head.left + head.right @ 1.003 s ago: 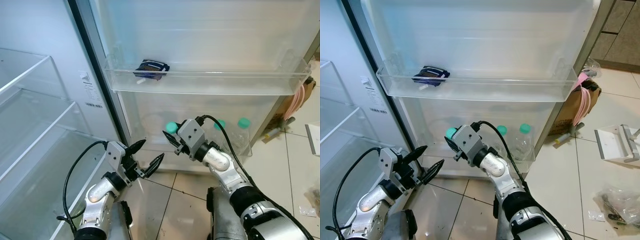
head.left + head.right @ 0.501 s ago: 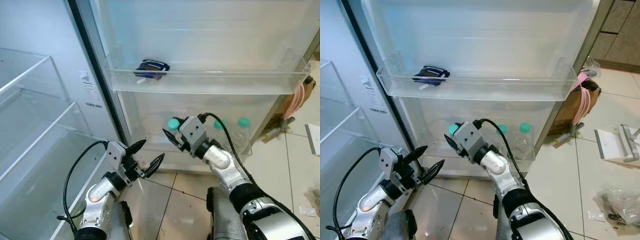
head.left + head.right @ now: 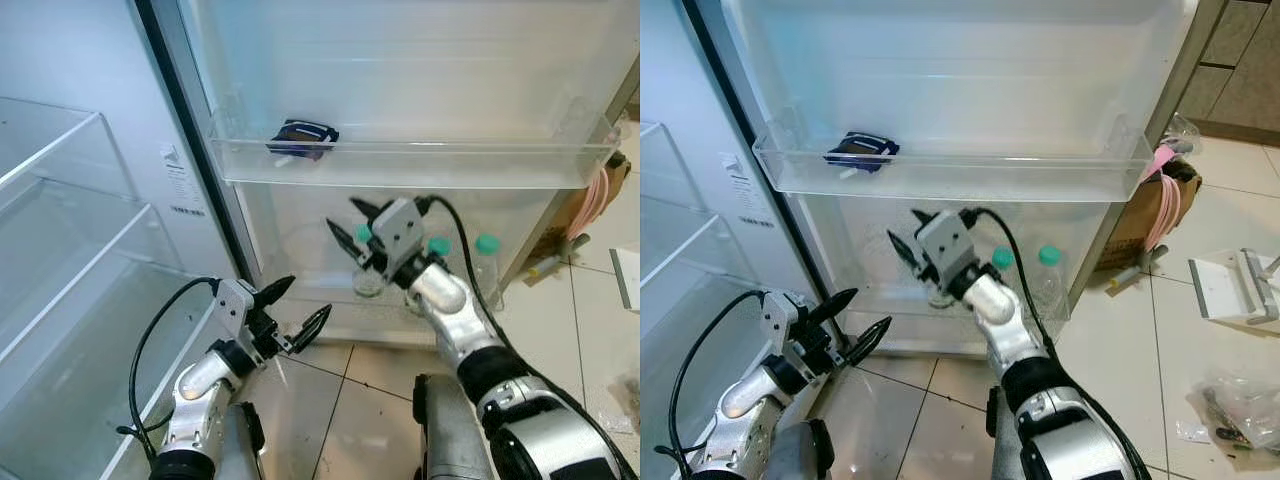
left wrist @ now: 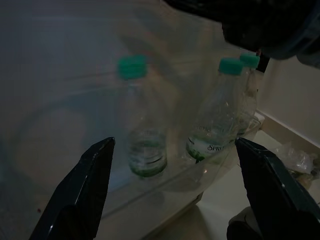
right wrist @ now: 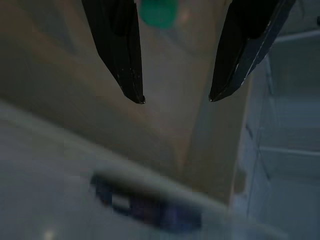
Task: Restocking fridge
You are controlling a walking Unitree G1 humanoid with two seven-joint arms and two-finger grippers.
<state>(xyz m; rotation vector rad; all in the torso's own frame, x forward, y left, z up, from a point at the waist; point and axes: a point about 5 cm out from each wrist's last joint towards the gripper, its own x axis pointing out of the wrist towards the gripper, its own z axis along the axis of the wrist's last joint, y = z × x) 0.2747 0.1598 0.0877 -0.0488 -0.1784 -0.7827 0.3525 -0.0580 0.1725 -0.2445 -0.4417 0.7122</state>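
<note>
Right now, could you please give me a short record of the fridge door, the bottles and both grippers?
upper door shelf: holds a dark blue packet near its left end
lower door shelf: three clear bottles with green caps, upright
right gripper: open, raised in front of the bottles, just below the upper shelf
left gripper: open, low, by the door's bottom edge

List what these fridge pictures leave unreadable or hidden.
- Dark packet in the upper door bin: too small in the eye views and blurred in the right wrist view to identify.
- Leftmost green-capped bottle: partly covered by the right claw in the eye views.
- Sticker on the fridge wall: print too small.
</note>
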